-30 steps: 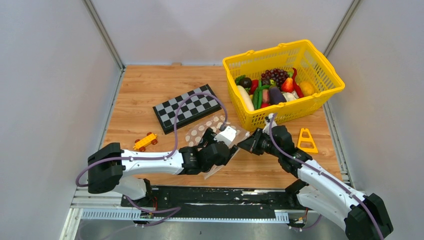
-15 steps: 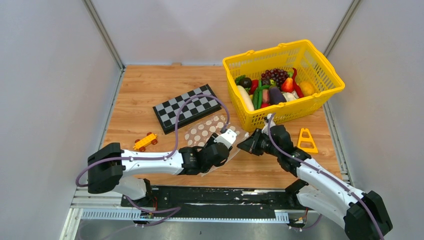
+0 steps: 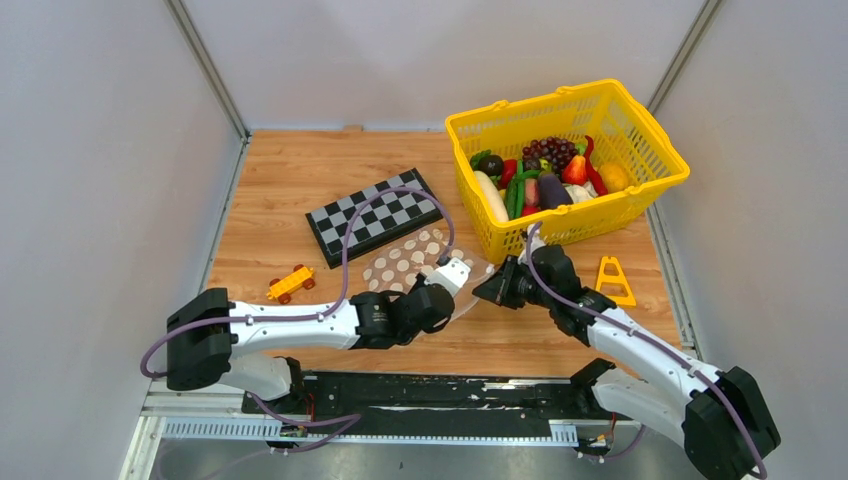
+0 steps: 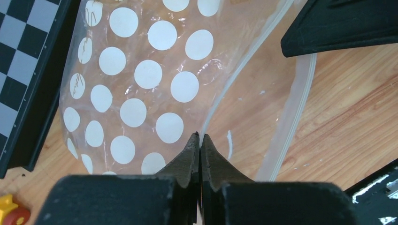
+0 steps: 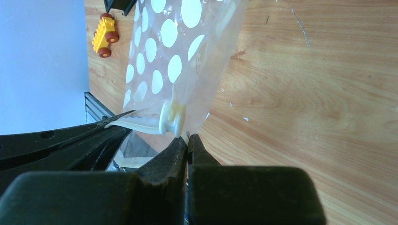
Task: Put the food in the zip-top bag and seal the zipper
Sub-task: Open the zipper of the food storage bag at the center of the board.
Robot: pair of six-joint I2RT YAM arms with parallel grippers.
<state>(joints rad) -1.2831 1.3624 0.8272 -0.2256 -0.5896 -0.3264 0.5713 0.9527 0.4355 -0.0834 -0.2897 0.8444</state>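
Near the front edge, left gripper (image 4: 199, 140) and right gripper (image 5: 187, 140) clamp the zip-top bag (image 3: 405, 262) by its mouth, food (image 3: 545, 185) far-right, nearer the right.

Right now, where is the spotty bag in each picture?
Top external: the spotty bag lies mid-table, just below the checkerboard in the picture.
Left wrist: it fills the upper left and middle.
Right wrist: it runs from the top middle down to the centre.
Shared landmark: the yellow toy car, left of the bag from above, in the bottom-left corner of the left wrist view, top left in the right wrist view.
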